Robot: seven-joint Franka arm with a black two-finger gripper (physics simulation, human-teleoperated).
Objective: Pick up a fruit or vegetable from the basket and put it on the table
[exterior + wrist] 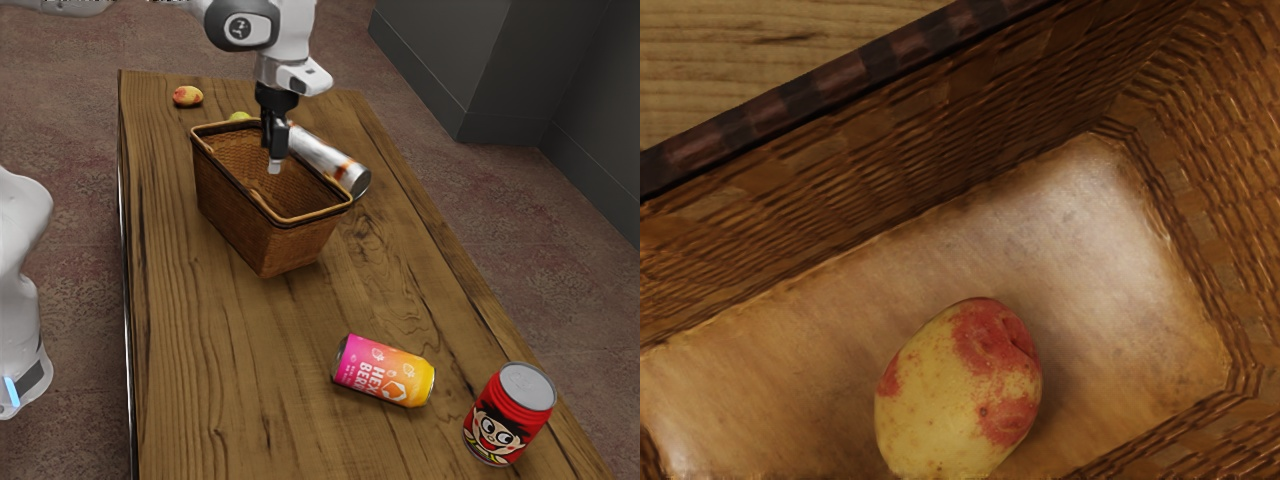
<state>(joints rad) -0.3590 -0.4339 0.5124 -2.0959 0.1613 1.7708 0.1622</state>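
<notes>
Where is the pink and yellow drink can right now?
In the exterior view's lower right, the pink and yellow can lies on its side on the wooden table, between the brown wicker basket and the upright red can.

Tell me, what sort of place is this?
Probably a robot practice room, drawn by computer: a white robot arm reaches over a basket on a wooden table, with a red can standing near the edge as if set out for it to handle.
</notes>
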